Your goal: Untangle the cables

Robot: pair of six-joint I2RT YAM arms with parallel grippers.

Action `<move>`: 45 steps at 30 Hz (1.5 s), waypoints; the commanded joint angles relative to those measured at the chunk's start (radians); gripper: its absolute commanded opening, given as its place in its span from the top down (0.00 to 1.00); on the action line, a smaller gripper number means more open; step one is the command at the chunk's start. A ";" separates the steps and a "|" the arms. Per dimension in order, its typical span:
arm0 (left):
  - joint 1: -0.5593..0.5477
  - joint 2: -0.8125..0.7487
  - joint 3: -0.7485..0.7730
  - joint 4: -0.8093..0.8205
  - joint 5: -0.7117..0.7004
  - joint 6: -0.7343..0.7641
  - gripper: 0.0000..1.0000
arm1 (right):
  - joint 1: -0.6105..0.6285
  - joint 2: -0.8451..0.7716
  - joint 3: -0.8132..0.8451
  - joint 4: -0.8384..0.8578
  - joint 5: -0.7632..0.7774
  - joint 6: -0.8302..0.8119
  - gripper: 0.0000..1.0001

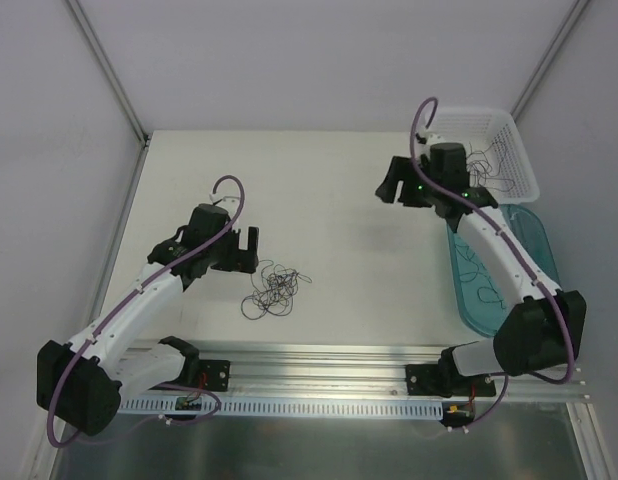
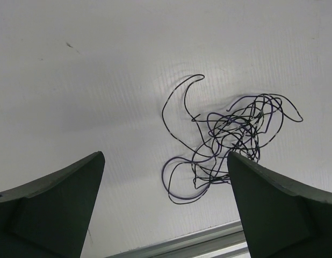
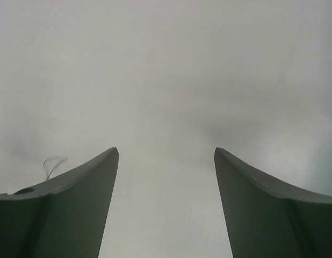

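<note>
Left claw (image 1: pixel 252 250) spread beside the cables (image 1: pixel 274 290) near the table (image 1: pixel 319 200) edge; right claw (image 3: pixel 166 151) spread, perhaps trailing one strand (image 3: pixel 50 163).

Left wrist view: both fingers (image 2: pixel 53 209) of the left gripper (image 2: pixel 165 156) are cut off by the bottom edge. The jaw nearer the cables (image 2: pixel 236 129) covers their near edge. In the wad's core, crossings are too dense to tell which strand lies on top.

Right wrist view: everything beyond the right gripper (image 3: pixel 166 153) jaws is grey blur. A faint loop (image 3: pixel 52 164) outside one jaw is too blurred to identify.

Top view: behind those jaws, the right arm (image 1: pixel 494 240) hides part of the tray (image 1: pixel 471 318). Strands (image 1: pixel 494 165) in the basket (image 1: pixel 479 112) are too thin to count.
</note>
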 commanded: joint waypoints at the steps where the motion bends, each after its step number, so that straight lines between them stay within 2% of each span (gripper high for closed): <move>1: 0.008 0.000 0.003 0.017 0.074 0.011 0.01 | 0.155 -0.078 -0.124 0.016 -0.127 0.048 0.25; 5: 0.009 -0.006 -0.006 0.015 0.117 -0.007 0.02 | 0.402 -0.098 -0.236 0.092 -0.071 0.079 0.27; 11: 0.008 -0.030 -0.032 0.015 0.186 -0.053 0.05 | 0.591 -0.001 -0.318 0.250 -0.049 0.066 0.29; 14: 0.008 -0.046 -0.046 0.014 0.200 -0.054 0.05 | 0.632 0.072 -0.316 0.315 -0.064 0.046 0.30; 20: 0.005 0.000 -0.042 0.015 0.261 -0.043 0.06 | 0.698 0.233 -0.253 0.341 -0.060 -0.015 0.31; 25: 0.005 0.040 -0.040 0.015 0.268 -0.034 0.07 | 0.706 0.289 -0.244 0.415 -0.044 -0.024 0.38; 26: 0.003 0.045 -0.040 0.015 0.271 -0.032 0.07 | 0.706 0.293 -0.243 0.419 -0.038 -0.026 0.41; 30: -0.002 0.063 -0.035 0.015 0.288 -0.032 0.07 | 0.708 0.280 -0.249 0.413 -0.006 -0.024 0.72; 32: -0.006 0.066 -0.035 0.015 0.286 -0.027 0.07 | 0.708 0.242 -0.270 0.409 0.009 -0.030 0.83; 33: -0.006 0.066 -0.035 0.015 0.286 -0.029 0.07 | 0.708 0.226 -0.275 0.401 0.015 -0.052 0.95; 34: -0.006 0.065 -0.034 0.015 0.288 -0.027 0.07 | 0.708 0.191 -0.281 0.378 0.020 -0.053 0.99; 37: -0.008 0.062 -0.032 0.015 0.292 -0.023 0.07 | 0.708 0.107 -0.275 0.320 0.031 -0.035 0.99; 41: -0.012 0.057 -0.034 0.021 0.294 -0.017 0.06 | 0.709 -0.004 -0.175 0.080 0.083 0.005 0.99; 45: -0.015 0.054 -0.032 0.029 0.320 -0.014 0.06 | 0.708 -0.081 -0.054 -0.077 0.121 0.010 0.99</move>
